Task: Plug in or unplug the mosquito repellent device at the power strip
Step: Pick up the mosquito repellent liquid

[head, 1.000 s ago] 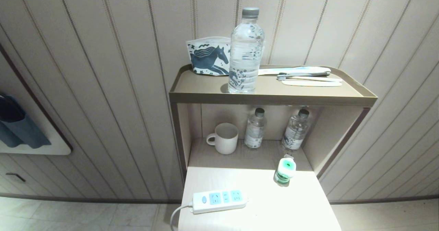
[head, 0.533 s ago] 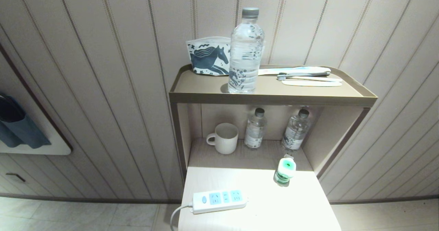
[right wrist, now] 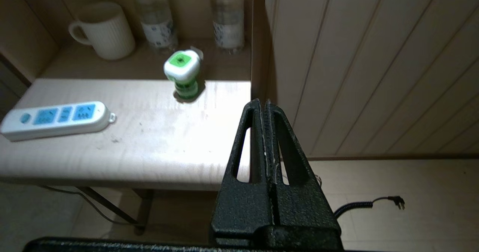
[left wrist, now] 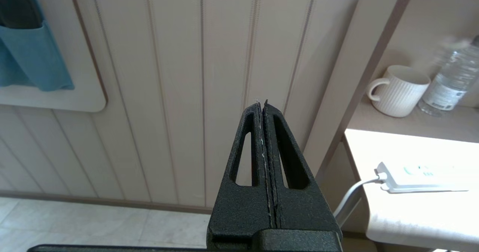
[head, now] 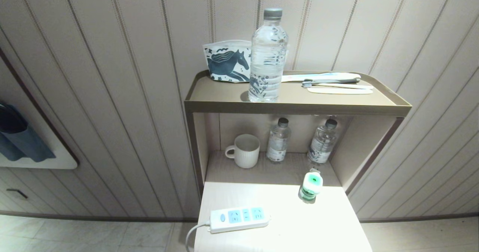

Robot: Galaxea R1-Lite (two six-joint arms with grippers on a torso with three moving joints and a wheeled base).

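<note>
So far nothing of the task is done. In the head view the mosquito repellent device [head: 310, 185] stands upright on the counter [head: 284, 229], unplugged and well apart from the power strip [head: 239, 219], whose sockets are all free. Neither end effector appears in this view. Against the earlier head frames, nothing on the counter has moved; device, strip and cord [head: 192, 234] lie exactly as before.

In the left wrist view the left end effector [left wrist: 262, 103] is clenched, fingers pressed together with nothing between them. It hangs off the counter's edge, with the strip's cord end [left wrist: 381, 176] off to one side and beyond its tips.

In the right wrist view the right end effector [right wrist: 262, 102] is likewise clenched and empty. It sits near the counter's corner; the device [right wrist: 182, 72] stands ahead of the tips and to one side, the strip [right wrist: 56, 119] farther off to that same side.

Remaining, as I judge it: open the right end effector, grasp the device, carry it to a socket and seat it.
</note>
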